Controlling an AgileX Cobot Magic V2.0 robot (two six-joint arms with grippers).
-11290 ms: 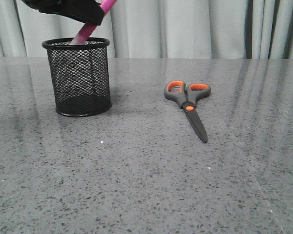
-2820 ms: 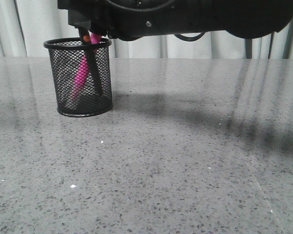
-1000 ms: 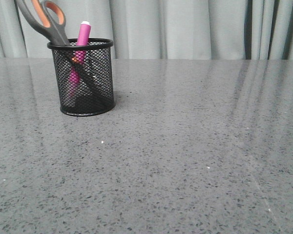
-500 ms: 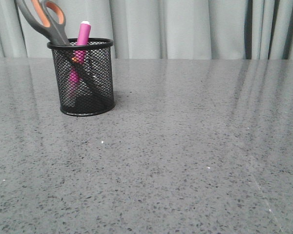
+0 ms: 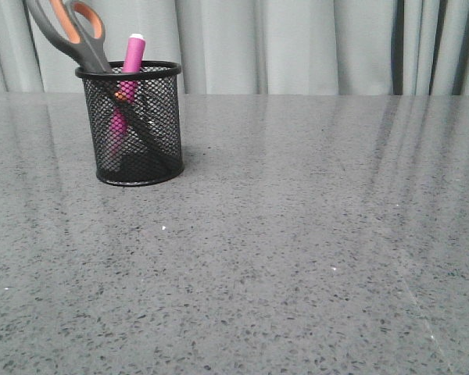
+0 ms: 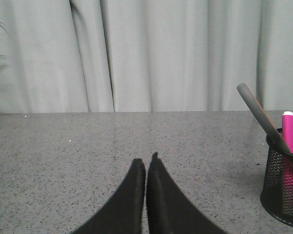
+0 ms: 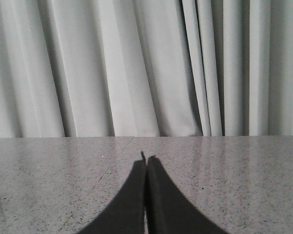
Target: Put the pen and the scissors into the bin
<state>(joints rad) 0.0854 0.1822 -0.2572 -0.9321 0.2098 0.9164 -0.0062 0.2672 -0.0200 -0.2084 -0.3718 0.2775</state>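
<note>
The black mesh bin (image 5: 137, 125) stands at the back left of the grey table. The magenta pen (image 5: 131, 58) stands inside it, its white tip above the rim. The scissors (image 5: 70, 27) lean in the bin, blades down, grey and orange handles sticking out to the upper left. The bin (image 6: 285, 187), the pen (image 6: 288, 134) and the scissors (image 6: 259, 114) also show in the left wrist view. My left gripper (image 6: 145, 162) is shut and empty, away from the bin. My right gripper (image 7: 146, 160) is shut and empty over bare table. Neither gripper shows in the front view.
A grey speckled table (image 5: 297, 234) fills the front view. Pale curtains (image 5: 297, 43) hang behind its far edge.
Since 11.3 s ago the pen and scissors have gone into the bin and my left arm has left the front view. Nothing has moved in the last second.
</note>
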